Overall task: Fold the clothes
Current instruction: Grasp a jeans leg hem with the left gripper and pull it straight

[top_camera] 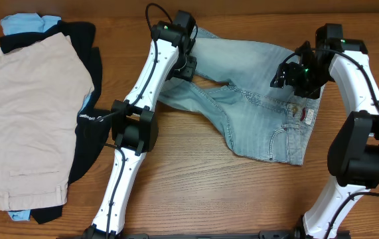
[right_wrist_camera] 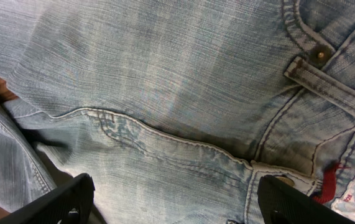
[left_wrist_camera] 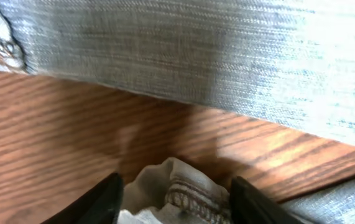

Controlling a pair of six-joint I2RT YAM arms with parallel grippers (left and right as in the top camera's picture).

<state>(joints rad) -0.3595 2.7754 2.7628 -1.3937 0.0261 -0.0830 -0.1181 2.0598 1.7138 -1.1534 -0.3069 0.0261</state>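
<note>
I see the pale blue denim shorts (top_camera: 255, 116) lying crumpled near the middle of the brown wooden table (top_camera: 196, 186). My left gripper (left_wrist_camera: 176, 200) is closing on a bunched hem of them. My right gripper (right_wrist_camera: 177, 202) hovers above the seat, fingers spread wide.

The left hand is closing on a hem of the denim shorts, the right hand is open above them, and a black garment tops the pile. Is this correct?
No. The overhead view shows a beige garment on top of the pile, the black one under it. The left hand is indeed closing on the hem of the shorts, and the right hand is open above them.
</note>
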